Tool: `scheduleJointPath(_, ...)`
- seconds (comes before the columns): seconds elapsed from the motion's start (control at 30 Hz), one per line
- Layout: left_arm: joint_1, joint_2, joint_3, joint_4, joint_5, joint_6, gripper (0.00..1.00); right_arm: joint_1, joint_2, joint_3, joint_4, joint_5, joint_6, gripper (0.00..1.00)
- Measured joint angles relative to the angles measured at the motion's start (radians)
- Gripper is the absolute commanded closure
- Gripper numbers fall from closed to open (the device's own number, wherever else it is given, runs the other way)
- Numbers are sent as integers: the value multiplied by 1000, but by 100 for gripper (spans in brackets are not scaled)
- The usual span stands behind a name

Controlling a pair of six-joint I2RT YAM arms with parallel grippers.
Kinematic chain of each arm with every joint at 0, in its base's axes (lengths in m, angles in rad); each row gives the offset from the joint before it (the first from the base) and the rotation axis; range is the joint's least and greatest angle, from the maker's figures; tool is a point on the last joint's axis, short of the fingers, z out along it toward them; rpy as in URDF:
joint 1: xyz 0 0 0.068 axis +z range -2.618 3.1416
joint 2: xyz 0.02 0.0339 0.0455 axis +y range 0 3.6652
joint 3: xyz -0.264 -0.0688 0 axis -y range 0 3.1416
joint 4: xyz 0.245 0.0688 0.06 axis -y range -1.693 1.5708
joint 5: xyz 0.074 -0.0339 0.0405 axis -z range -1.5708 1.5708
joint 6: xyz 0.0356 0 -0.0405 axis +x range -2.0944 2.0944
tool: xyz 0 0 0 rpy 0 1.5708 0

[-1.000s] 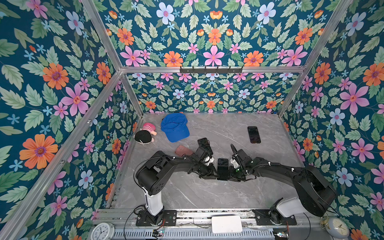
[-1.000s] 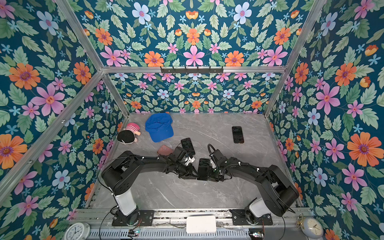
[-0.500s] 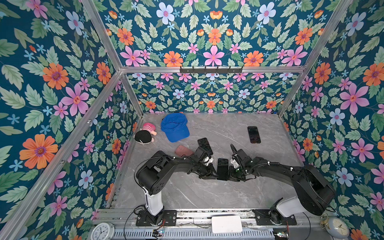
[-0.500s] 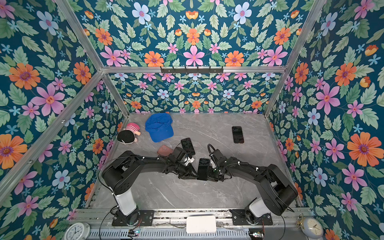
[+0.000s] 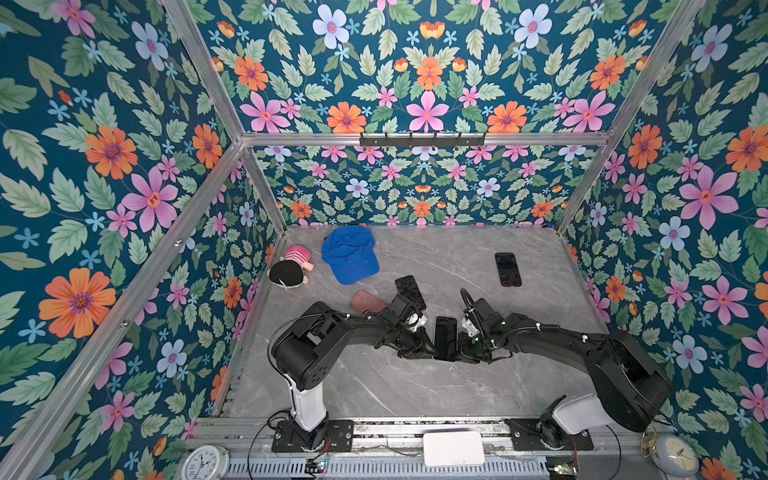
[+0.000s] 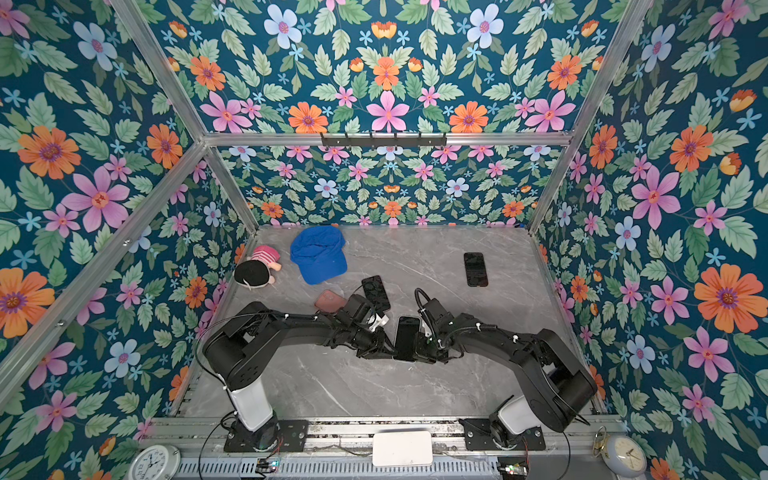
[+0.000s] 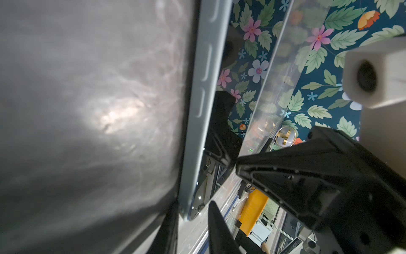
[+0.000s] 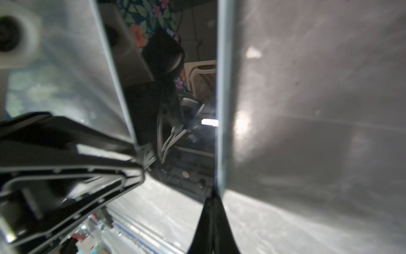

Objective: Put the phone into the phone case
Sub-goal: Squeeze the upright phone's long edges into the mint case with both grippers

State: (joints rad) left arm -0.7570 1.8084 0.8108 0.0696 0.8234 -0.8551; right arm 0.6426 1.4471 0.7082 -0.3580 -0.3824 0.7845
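Left wrist: glossy flat phone point(image 7: 204, 94) (pale slotted edge).

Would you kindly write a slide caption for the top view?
Two black robot arms meet at a black rectangular phone, centre of the grey marble table.

From my console, both top views come in bright and even, lit from overhead. The black robot arms point(image 5: 357, 332) throw only faint, soft shadows on the grey marbled tabletop point(image 5: 415, 386). The wide lens stretches the blue floral wall panels point(image 5: 104, 187) at 9 and 3 o'clock, and I lose some sharpness toward the corners; the middle stays crisp. Both wrist pictures are far dimmer and mostly soft. In the left wrist picture I see the tabletop as a grey blur with a warm patch of glare, and a white plastic block point(image 7: 373, 74) is out of focus. In the right wrist picture the black glossy phone point(image 8: 186, 154) mirrors its surroundings and carries one small blown-out white highlight.
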Motion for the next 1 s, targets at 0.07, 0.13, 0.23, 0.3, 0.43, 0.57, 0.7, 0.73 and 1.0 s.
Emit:
scheduleJointPath(0.07, -4, -8, 14, -34, -2, 21, 70, 2, -29, 0, -3, 1, -3, 86)
scheduleJointPath(0.13, -2, -11, 37, -72, -14, 38, 65, -1, -41, 0, -7, 18, -4, 81)
scheduleJointPath(0.23, 1, -12, 68, -134, -31, 66, 62, -2, -40, -5, -9, 27, -7, 77)
scheduleJointPath(0.3, -3, -12, 84, -167, -40, 80, 61, -2, -35, -7, -8, 27, -7, 72)
scheduleJointPath(0.43, -5, 0, 109, -229, -51, 104, 61, -3, -26, -11, -7, 27, -10, 65)
scheduleJointPath(0.57, -16, 19, 139, -273, -64, 122, 63, -3, -17, -16, -5, 27, -11, 63)
scheduleJointPath(0.7, -25, 36, 158, -294, -65, 125, 67, -3, -2, -16, -2, 27, -20, 63)
scheduleJointPath(0.73, -27, 39, 162, -298, -65, 125, 68, -3, 2, -16, -1, 27, -22, 63)
scheduleJointPath(1.0, -32, 60, 188, -325, -70, 124, 77, -3, 32, -16, 30, 21, -29, 63)
